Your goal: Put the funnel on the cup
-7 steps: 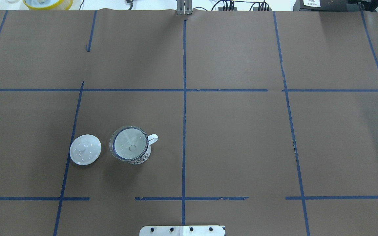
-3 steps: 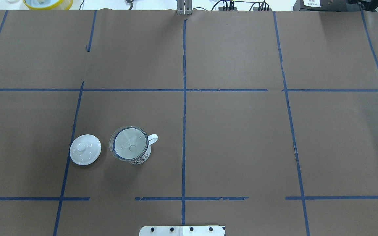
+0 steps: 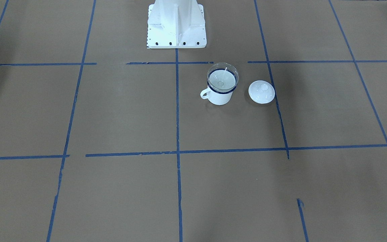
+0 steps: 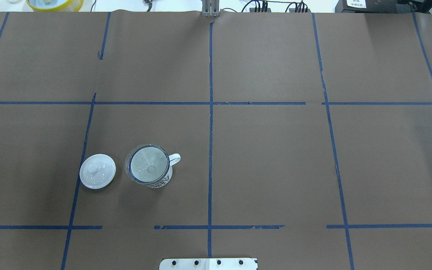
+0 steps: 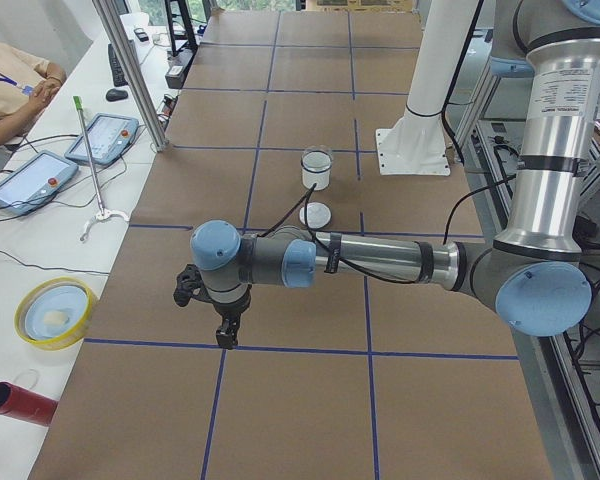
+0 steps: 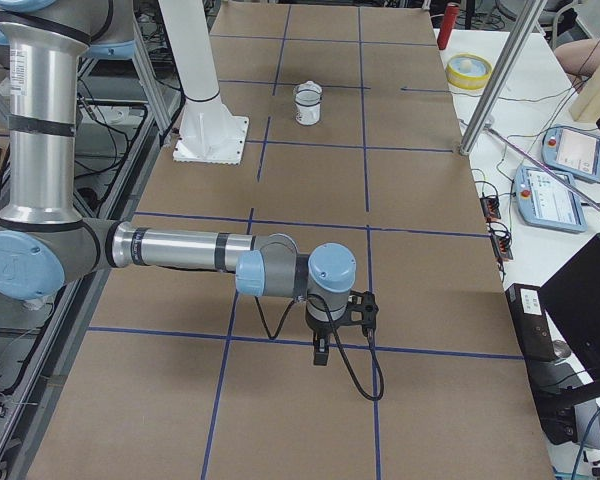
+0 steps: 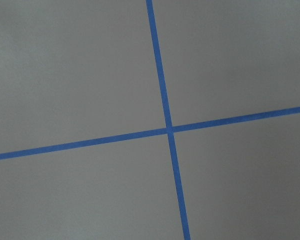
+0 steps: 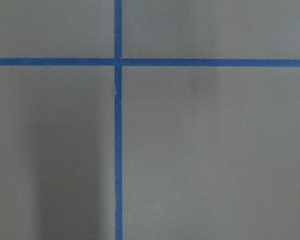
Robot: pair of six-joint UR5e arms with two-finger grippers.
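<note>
The clear funnel (image 4: 146, 165) sits upright in the mouth of the white cup (image 4: 160, 181), which has a dark blue rim and its handle pointing right. Both also show in the front-facing view, funnel (image 3: 222, 72) on cup (image 3: 220, 96), and far off in the left view (image 5: 317, 170) and the right view (image 6: 308, 104). My left gripper (image 5: 224, 338) hangs over the table well away from the cup, and so does my right gripper (image 6: 321, 357). Each shows only in a side view, so I cannot tell whether it is open or shut. The wrist views show only brown paper and blue tape.
A white knobbed lid (image 4: 97, 171) lies on the table just left of the cup. The robot base (image 3: 176, 27) stands at the table's near edge. A yellow bowl (image 5: 55, 312), a red cylinder (image 5: 20, 403) and teach pendants (image 5: 102, 138) lie beyond the table's far edge.
</note>
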